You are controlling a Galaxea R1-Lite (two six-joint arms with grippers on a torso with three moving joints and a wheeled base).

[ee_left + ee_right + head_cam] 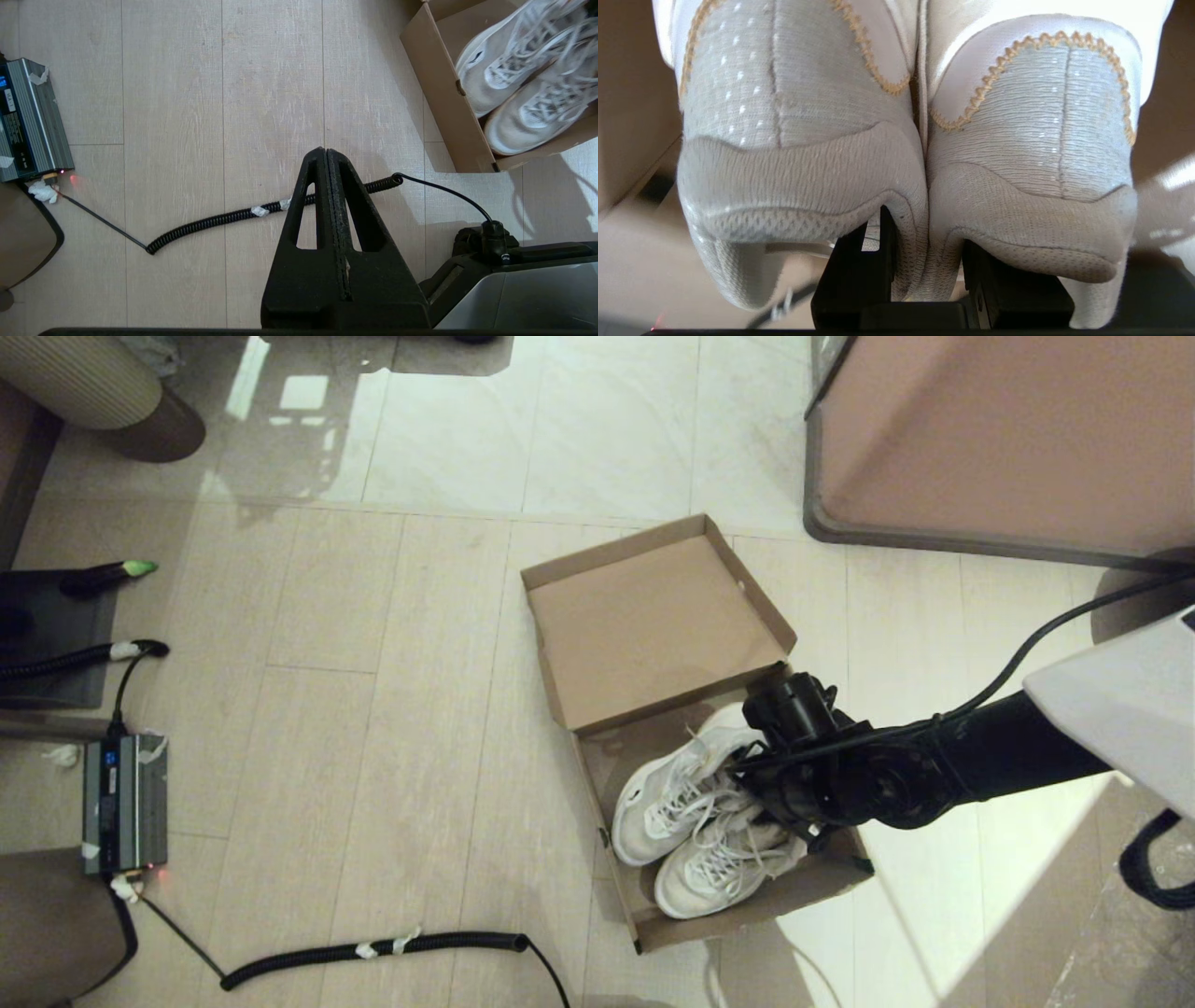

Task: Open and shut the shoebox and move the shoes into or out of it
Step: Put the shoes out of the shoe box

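The brown cardboard shoebox (597, 784) lies open on the floor, its hinged lid (653, 616) folded back away from me. The pair of white and grey sneakers (691, 812) sits side by side inside it, also showing as the shoes (518, 79) in the left wrist view. My right gripper (927, 261) is at the heel end of the shoes (920, 154), shut on the two inner heel collars pinched together between its black fingers. My left gripper (326, 151) hangs shut over the bare floor, off the box's near left corner, holding nothing.
A large pinkish-brown furniture block (999, 439) with grey base stands beyond the box on the right. A coiled black cable (373, 949) runs across the floor to a grey power unit (124, 803) on the left. A sofa corner (84, 383) is far left.
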